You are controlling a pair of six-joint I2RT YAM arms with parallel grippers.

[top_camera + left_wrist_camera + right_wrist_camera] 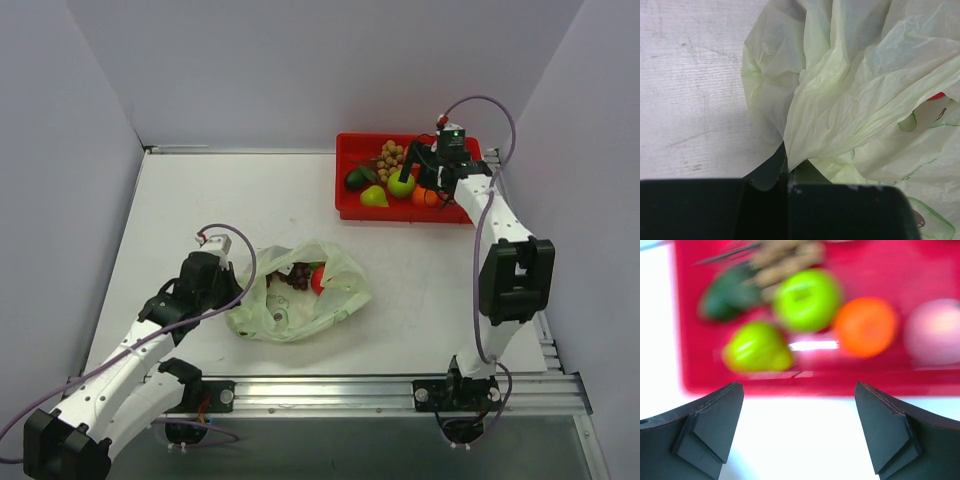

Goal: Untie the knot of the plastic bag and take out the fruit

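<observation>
White desk (200,200) carries the plastic bag (300,305) beside the left arm (150,335), whose jaws pinch its film, likely holding the mouth steady; grapes (298,275) and a red piece (317,279) lie inside. Right jaws hang spread above the red tray (940,270).

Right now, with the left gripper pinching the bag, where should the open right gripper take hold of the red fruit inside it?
Probably from straight above, through the bag's mouth, which gapes upward. Close on the red fruit's round sides, jaws set near and far, since the grape bunch lies close on its left. The right gripper is open; the left gripper holds the plastic.
</observation>
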